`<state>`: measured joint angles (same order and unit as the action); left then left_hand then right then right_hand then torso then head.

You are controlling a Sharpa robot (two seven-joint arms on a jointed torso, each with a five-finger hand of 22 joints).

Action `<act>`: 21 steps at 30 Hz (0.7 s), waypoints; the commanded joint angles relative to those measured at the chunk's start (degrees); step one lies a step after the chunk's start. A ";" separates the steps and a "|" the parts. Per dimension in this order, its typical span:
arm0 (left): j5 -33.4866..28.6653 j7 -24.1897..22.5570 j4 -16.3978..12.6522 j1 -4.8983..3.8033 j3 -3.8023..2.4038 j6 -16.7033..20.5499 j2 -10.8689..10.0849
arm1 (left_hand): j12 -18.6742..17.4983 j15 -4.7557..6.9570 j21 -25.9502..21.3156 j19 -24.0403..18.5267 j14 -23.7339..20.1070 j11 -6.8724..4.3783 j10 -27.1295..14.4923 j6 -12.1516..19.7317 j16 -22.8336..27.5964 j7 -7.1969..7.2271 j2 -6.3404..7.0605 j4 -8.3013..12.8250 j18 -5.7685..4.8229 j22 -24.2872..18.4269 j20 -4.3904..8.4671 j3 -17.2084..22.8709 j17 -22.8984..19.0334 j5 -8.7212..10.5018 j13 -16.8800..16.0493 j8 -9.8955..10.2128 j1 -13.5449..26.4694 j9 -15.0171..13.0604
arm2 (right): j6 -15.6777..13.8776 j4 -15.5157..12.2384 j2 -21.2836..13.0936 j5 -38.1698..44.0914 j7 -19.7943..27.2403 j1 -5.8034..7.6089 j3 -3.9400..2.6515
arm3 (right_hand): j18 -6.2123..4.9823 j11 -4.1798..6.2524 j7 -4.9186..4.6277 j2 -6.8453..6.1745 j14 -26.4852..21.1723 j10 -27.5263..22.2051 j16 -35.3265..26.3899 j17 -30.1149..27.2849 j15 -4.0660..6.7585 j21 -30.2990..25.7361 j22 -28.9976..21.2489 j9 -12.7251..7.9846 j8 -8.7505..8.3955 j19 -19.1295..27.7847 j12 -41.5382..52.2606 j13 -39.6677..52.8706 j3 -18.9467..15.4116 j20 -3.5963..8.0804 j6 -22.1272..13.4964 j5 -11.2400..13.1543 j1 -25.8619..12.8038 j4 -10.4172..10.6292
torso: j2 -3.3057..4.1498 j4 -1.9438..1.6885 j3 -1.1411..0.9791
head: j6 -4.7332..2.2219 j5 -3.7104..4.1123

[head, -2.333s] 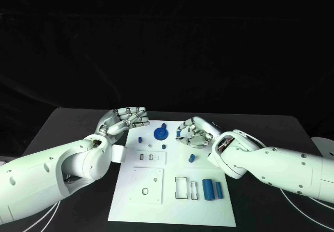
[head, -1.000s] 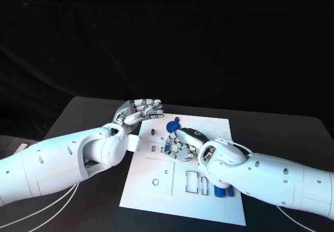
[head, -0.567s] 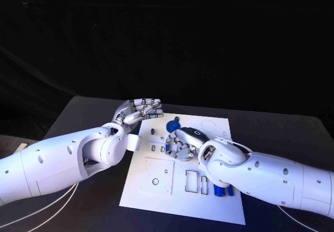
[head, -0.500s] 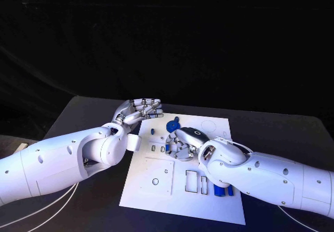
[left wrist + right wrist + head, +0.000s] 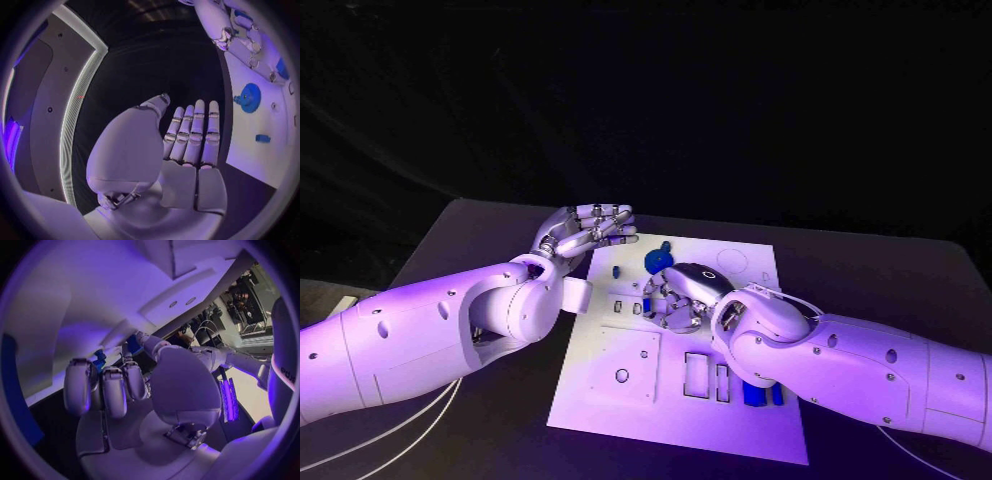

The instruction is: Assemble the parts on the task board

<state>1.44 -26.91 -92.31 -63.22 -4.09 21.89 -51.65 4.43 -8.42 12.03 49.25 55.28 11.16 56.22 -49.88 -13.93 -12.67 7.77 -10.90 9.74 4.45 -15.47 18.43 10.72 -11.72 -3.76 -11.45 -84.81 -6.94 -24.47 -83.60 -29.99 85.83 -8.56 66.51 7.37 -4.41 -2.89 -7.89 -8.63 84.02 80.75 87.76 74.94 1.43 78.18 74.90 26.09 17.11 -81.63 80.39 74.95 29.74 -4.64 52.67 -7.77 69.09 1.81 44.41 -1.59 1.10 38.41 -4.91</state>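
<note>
Beside task board (image 5: 733, 420) edge, left robot hand (image 5: 589, 232)

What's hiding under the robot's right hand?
The right hand is down over the middle of the white board. A blue round piece peeks out beside it. Whatever lies right under the fingers is covered.

The right hand (image 5: 678, 298) covers the middle of the task board (image 5: 733, 420). Whether its curled fingers hold a part cannot be told. The right forearm (image 5: 855, 370) partly hides the blue parts (image 5: 759, 395) at lower right.
</note>
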 commanded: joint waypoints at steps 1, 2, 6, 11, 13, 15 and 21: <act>-0.12 -0.25 -0.17 -0.05 -0.04 -0.87 0.05 | -0.37 -0.28 -0.14 0.37 -0.01 0.05 0.33 -0.13 0.35 -1.53 0.21 -0.08 0.80 -0.05 -0.02 0.26 0.06 0.13 0.00 0.17 0.20 0.05 | 0.51 0.14 -0.05 0.95 -0.78 -0.18 0.13 | 0.81 -0.22 -0.01 -0.58 4.50 -0.29 0.23 7.87 -0.40 -0.44 1.35 -0.10 -0.30 0.38 -0.23 2.55 -0.11 -0.25 -0.52 0.24 -0.05 -0.16 | -0.01 0.03 0.01 | 0.01 -0.01; -0.12 -0.25 -0.18 -0.05 -0.04 -0.87 0.04 | -0.37 -0.28 -0.14 0.37 -0.01 0.05 0.33 -0.13 0.35 -1.53 0.21 -0.08 0.80 -0.05 -0.02 0.26 0.06 0.13 0.00 0.17 0.20 0.05 | 0.51 0.14 -0.05 0.95 -0.78 -0.18 0.13 | 0.79 -0.30 -0.10 -0.73 4.48 -0.42 0.21 7.81 -0.47 -0.52 1.28 -0.17 -0.42 0.43 -0.35 2.41 -0.18 -0.31 -0.69 0.22 -0.15 -0.15 | 0.00 0.02 0.01 | 0.03 0.00; -0.12 -0.23 -0.19 -0.05 -0.04 -0.87 0.01 | -0.37 -0.28 -0.14 0.37 -0.01 0.05 0.33 -0.13 0.35 -1.53 0.21 -0.08 0.80 -0.05 -0.02 0.26 0.06 0.13 0.00 0.17 0.20 0.05 | 0.52 0.14 -0.07 0.95 -0.78 -0.18 0.13 | 0.75 -0.50 -0.31 -1.06 4.46 -0.69 0.18 7.73 -0.65 -0.68 1.16 -0.33 -0.74 0.53 -0.57 2.17 -0.38 -0.47 -1.09 0.05 -0.41 -0.06 | -0.02 0.01 0.02 | 0.06 0.03; -0.12 -0.21 -0.20 -0.05 -0.04 -0.87 -0.01 | -0.37 -0.28 -0.14 0.37 -0.01 0.05 0.33 -0.13 0.35 -1.53 0.21 -0.08 0.80 -0.05 -0.02 0.26 0.06 0.13 0.00 0.17 0.20 0.05 | 0.36 0.14 -0.10 0.94 -0.72 -0.18 0.14 | 0.71 -0.77 -0.59 -1.51 4.42 -0.99 0.13 7.57 -0.89 -0.89 1.02 -0.56 -1.21 0.64 -0.82 1.91 -0.78 -0.72 -1.65 -0.29 -0.84 0.13 | -0.02 0.02 0.02 | 0.08 0.06; -0.12 -0.20 -0.21 -0.05 -0.04 -0.88 -0.02 | -0.37 -0.28 -0.14 0.37 -0.01 0.05 0.33 -0.13 0.35 -1.53 0.21 -0.08 0.80 -0.05 -0.02 0.26 0.06 0.13 0.00 0.17 0.20 0.05 | 0.24 0.14 -0.09 0.92 -0.67 -0.18 0.14 | 0.70 -0.86 -0.69 -1.67 4.41 -1.08 0.12 7.55 -0.97 -0.94 0.99 -0.65 -1.39 0.67 -0.89 1.83 -0.96 -0.80 -1.87 -0.28 -1.01 0.21 | -0.01 0.01 0.00 | 0.06 0.10; -0.12 -0.19 -0.20 -0.05 -0.04 -0.89 -0.02 | -0.37 -0.28 -0.14 0.37 -0.01 0.05 0.33 -0.13 0.35 -1.53 0.21 -0.08 0.80 -0.05 -0.02 0.26 0.06 0.13 0.00 0.17 0.20 0.05 | 0.08 0.16 -0.07 0.81 -0.58 -0.18 0.14 | 0.67 -1.03 -0.87 -1.90 4.38 -1.19 0.09 7.46 -1.12 -1.05 0.93 -0.82 -1.77 0.72 -0.97 1.74 -1.33 -0.95 -2.37 0.09 -1.33 0.42 | -0.03 0.01 0.01 | 0.01 0.15; -0.12 -0.15 -0.20 -0.05 -0.04 -0.89 -0.03 | -0.37 -0.28 -0.14 0.37 -0.01 0.05 0.33 -0.13 0.35 -1.53 0.21 -0.08 0.80 -0.05 -0.02 0.26 0.06 0.13 0.00 0.17 0.20 0.05 | -0.26 0.19 -0.07 0.53 -0.32 -0.18 0.14 | 0.58 -1.37 -1.19 -2.15 4.31 -1.52 0.01 7.21 -1.45 -1.43 0.67 -1.22 -2.72 0.92 -1.21 1.47 -2.45 -1.30 -3.38 1.97 -1.96 1.09 | -0.03 0.01 0.01 | -0.06 0.19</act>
<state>1.42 -26.82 -92.35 -63.22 -4.08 21.89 -51.73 4.43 -8.42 12.03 49.25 55.28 11.16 56.22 -49.88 -13.93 -12.68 7.77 -10.90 9.74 4.46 -15.47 18.43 10.71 -11.72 -3.76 -11.45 -84.81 -6.95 -24.82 -83.51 -30.03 86.02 -8.58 66.45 7.43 -4.41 -4.11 -9.03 -10.36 83.94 79.53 87.76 74.93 0.29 77.09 74.94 24.94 14.71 -80.70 79.38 74.93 27.70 -5.56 49.70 -6.10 67.35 2.85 44.38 -1.58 1.12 38.41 -4.75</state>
